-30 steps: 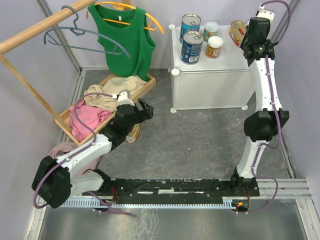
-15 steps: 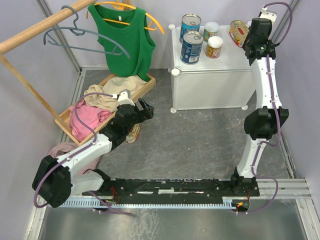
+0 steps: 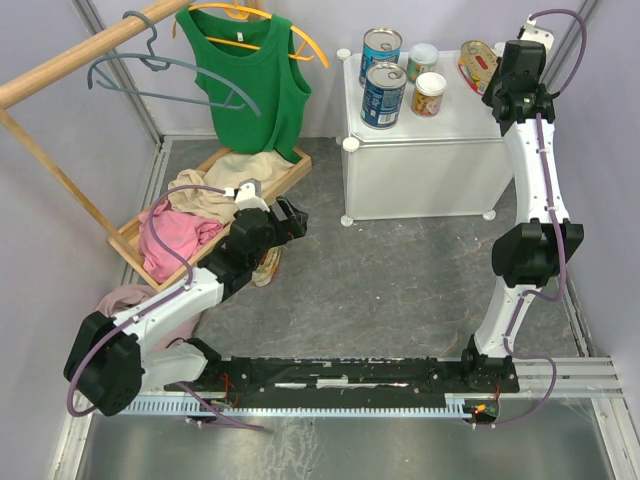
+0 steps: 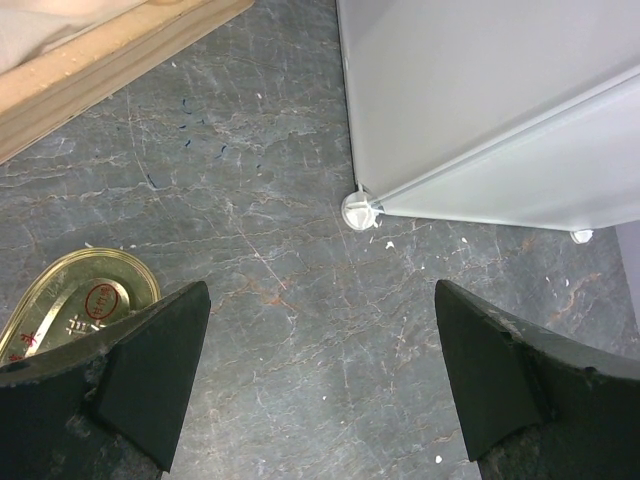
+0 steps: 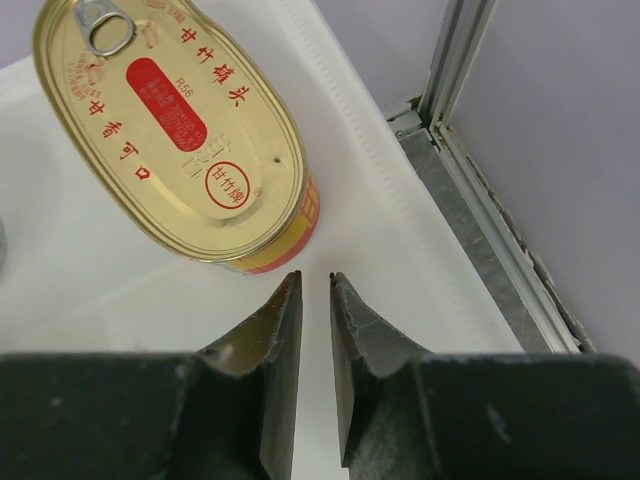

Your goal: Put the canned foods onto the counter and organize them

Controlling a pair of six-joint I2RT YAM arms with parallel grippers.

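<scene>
On the white counter (image 3: 450,130) stand two tall blue cans (image 3: 380,46) (image 3: 383,95), a green-labelled small can (image 3: 423,60) and an orange-labelled one (image 3: 430,94). A flat oval yellow-red tin (image 3: 475,62) (image 5: 175,130) lies at the counter's back right. My right gripper (image 3: 497,84) (image 5: 315,275) hovers just in front of that tin, shut, with only a thin gap and nothing in it. Over the stone floor my left gripper (image 3: 290,220) (image 4: 320,380) is open and empty. A second oval tin (image 4: 75,300) (image 3: 268,265) lies on the floor beside its left finger.
A wooden tray (image 3: 290,172) of clothes sits at the left of the counter. A green top (image 3: 245,75) and a grey hanger (image 3: 150,65) hang from the wooden rail (image 3: 80,60). A metal frame (image 5: 480,200) runs along the counter's right edge.
The right gripper has drawn back a little to the right of the oval tin, which stays on the counter. The left arm has not moved.
</scene>
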